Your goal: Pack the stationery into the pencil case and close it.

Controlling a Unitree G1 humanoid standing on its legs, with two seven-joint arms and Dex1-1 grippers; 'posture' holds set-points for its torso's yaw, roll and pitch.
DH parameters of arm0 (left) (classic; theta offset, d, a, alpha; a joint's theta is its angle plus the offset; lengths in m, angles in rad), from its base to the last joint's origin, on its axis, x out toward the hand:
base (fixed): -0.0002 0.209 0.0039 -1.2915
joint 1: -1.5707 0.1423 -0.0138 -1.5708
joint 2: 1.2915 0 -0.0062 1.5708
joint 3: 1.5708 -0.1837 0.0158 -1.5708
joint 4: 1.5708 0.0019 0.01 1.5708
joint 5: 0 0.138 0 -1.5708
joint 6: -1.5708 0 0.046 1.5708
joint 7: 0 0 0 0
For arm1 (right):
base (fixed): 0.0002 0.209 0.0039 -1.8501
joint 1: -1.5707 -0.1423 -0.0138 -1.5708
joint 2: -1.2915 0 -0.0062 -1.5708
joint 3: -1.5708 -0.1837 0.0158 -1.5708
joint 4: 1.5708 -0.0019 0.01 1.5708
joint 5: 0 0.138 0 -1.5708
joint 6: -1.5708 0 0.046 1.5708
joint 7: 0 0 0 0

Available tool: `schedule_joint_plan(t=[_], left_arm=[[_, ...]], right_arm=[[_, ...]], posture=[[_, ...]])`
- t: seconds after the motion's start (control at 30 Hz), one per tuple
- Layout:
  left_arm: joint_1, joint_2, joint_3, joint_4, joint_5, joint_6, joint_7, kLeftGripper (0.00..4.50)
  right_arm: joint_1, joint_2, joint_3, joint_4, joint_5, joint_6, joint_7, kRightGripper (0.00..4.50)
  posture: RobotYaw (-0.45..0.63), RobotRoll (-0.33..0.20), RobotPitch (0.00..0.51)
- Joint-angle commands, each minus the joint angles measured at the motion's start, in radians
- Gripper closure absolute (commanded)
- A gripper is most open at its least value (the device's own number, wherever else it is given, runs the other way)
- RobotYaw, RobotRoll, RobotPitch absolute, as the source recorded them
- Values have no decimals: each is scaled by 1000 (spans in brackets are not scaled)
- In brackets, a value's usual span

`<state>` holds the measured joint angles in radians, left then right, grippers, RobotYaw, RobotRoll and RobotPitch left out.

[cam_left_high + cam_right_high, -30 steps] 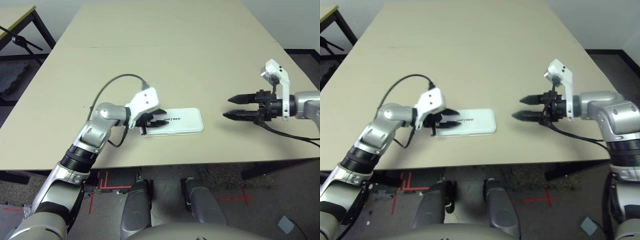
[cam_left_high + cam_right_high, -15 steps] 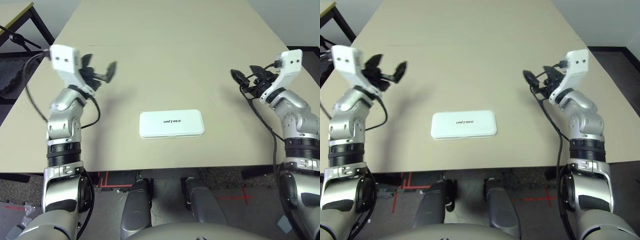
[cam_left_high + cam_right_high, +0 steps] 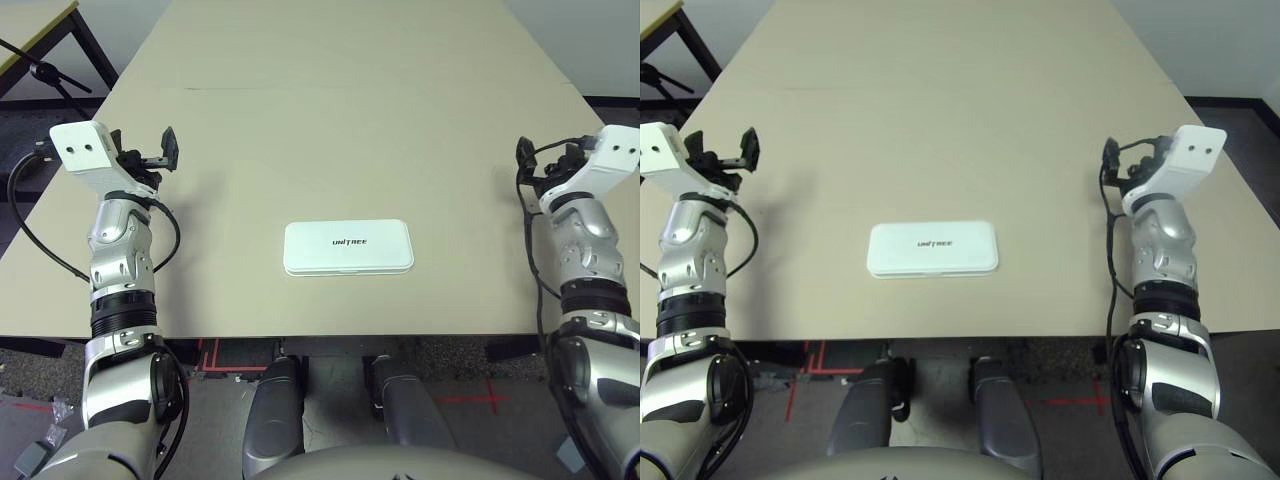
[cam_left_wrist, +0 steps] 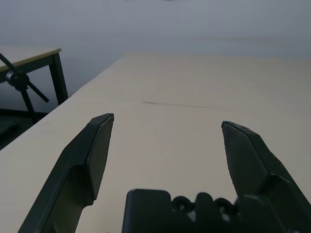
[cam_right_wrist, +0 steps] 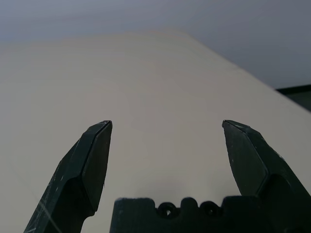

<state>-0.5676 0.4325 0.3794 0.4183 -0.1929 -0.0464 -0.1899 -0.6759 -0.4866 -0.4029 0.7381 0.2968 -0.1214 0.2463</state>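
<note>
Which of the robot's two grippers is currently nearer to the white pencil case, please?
Left, marginally. The left gripper is raised off to the pencil case's left; the right gripper is raised off to its right. Both are well clear.

White pencil case [image 3: 348, 247], dark lettering; beige table [image 3: 350, 120].

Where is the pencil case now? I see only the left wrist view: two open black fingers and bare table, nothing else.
Observer: The pencil case lies flat near the table's front edge, between the two arms.
Operator: Is its lid open or shut?
Observer: Shut, with the lettering facing up.
Operator: Is any gripper touching it?
Observer: No. The left gripper is raised off to its left, apart from it.
Operator: And the right one?
Observer: The right gripper is open and empty, raised at the table's right side.
</note>
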Motion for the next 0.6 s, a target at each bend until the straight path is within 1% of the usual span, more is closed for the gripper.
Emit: schedule_joint_plan(t=[0.03,0.23,0.47,0.6], left_arm=[[-5,-3,-24,23,11,-22,-2,18],[7,-1,-35,-1,2,-17,0,18],[45,11,-14,-30,-2,-26,14,18],[64,12,-8,-45,-4,-28,28,18]], right_arm=[[-8,-8,-12,26,1,-30,-2,0],[-24,-8,-6,42,0,-42,3,0],[-108,-12,9,147,-15,-77,23,0],[-144,-10,13,196,-20,-92,33,0]], posture=[[-68,0,192],[-35,0,190],[6,0,168],[19,0,165]])
